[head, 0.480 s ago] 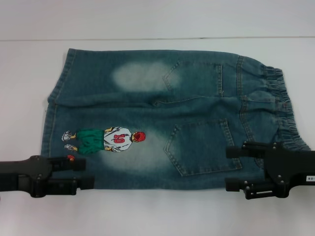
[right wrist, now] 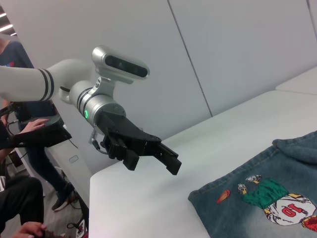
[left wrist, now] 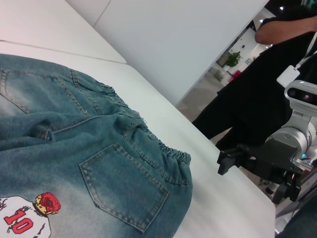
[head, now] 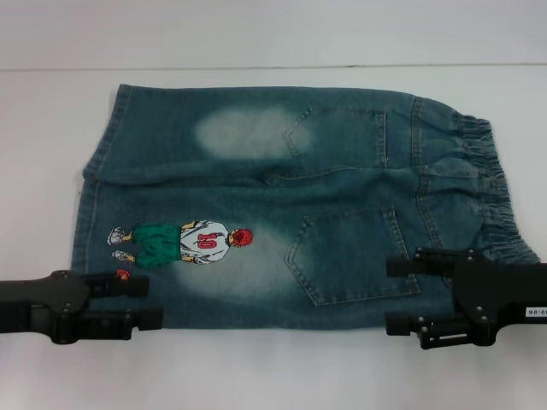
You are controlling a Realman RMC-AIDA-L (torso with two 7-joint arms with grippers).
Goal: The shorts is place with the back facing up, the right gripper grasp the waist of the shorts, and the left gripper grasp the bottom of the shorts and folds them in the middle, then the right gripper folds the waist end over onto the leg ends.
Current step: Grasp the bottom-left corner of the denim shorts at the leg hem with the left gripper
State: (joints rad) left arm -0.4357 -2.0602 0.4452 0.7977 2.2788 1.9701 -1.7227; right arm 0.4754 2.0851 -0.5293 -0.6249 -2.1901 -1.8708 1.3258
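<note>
The shorts (head: 256, 213) lie flat on the white table with the back pockets up. The puckered waist end (head: 487, 188) points right and the leg ends (head: 90, 188) point left. The embroidered number 10 player (head: 184, 243) is on the near leg. My left gripper (head: 152, 302) is open at the near hem corner, one finger over the denim and one over the table. In the right wrist view the left gripper (right wrist: 154, 162) hangs above the table, short of the shorts (right wrist: 277, 198). My right gripper (head: 390, 295) is open at the near waist corner, and the left wrist view shows the right gripper (left wrist: 225, 163) beyond the waistband (left wrist: 163, 148).
The bare white table (head: 273, 367) runs along the near side of the shorts, and a pale wall meets it at the back. A person in black (left wrist: 257, 89) stands beyond the table's right end. Seated people (right wrist: 20, 198) are off its left end.
My right gripper has shifted slightly left along the near edge of the shorts. The left gripper and the shorts have not moved.
</note>
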